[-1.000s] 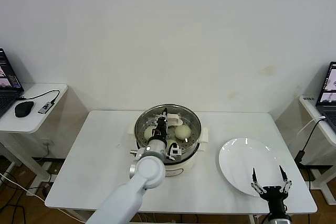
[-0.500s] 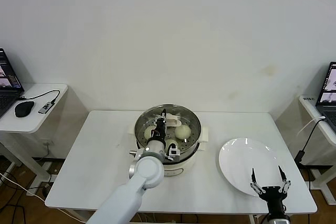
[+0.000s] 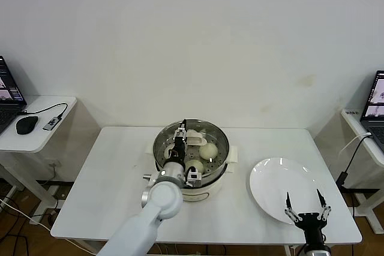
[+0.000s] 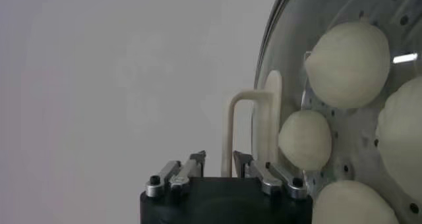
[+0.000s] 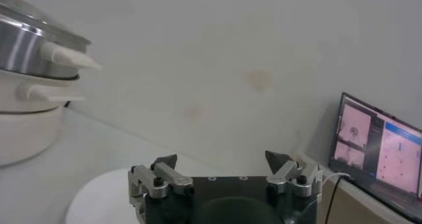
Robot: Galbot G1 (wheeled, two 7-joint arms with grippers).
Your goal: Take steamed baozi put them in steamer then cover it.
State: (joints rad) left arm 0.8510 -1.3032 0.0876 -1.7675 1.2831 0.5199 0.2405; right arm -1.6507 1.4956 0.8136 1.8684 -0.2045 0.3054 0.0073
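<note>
**Cover seated on steamer, left gripper at the handle**

Head view: The steamer (image 3: 207, 169) stands at the centre of the white worktop (image 3: 114, 178). The cover (image 3: 217, 140) lies on its rim, with the steamed baozi (image 3: 208, 150) visible through the glass. The left gripper (image 3: 181, 137) is positioned over the cover, next to the cream-white handle (image 3: 195, 140). A white plate (image 3: 282, 187) lies on the worktop to the right of the steamer. The right gripper (image 3: 306, 205) is parked at the near edge of the plate with its fingers spread wide, holding nothing.

Left wrist view: The left gripper (image 4: 217, 169) is about half open, with a clear gap between the tips. The handle (image 4: 254, 130) stands between the fingers and is not clamped. Four baozi (image 4: 348, 64) sit under the cover on the perforated floor.

Right wrist view: The right gripper (image 5: 224, 169) is fully spread and empty. The steamer (image 5: 30, 47) is well apart, and a laptop (image 5: 379, 149) stands on a side table.
</note>
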